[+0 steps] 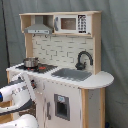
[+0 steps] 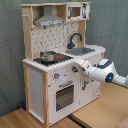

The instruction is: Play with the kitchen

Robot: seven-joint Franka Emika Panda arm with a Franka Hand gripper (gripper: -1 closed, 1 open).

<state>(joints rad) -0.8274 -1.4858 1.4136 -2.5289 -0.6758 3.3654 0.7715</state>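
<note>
The kitchen (image 1: pixel 70 50) (image 2: pixel 40 80) is a tall white and light-wood toy with a tile-patterned back, a grey hood (image 1: pixel 37 29), a black faucet (image 1: pixel 82 59) over the sink (image 1: pixel 72 74) and an oven door (image 2: pixel 64 96). A small metal pot (image 1: pixel 31 62) (image 2: pixel 48 56) sits on the black-red hob. My white arm reaches the kitchen's front panel, and the gripper (image 2: pixel 75 67) (image 1: pixel 30 82) is right at the knobs (image 2: pixel 56 76) below the counter edge, above the oven door.
A toy microwave (image 1: pixel 70 23) sits in the top shelf. The rounded counter end (image 1: pixel 102 79) sticks out at the first exterior view's right. The kitchen stands on a wooden tabletop (image 2: pixel 100 112) before a grey curtain (image 2: pixel 110 25).
</note>
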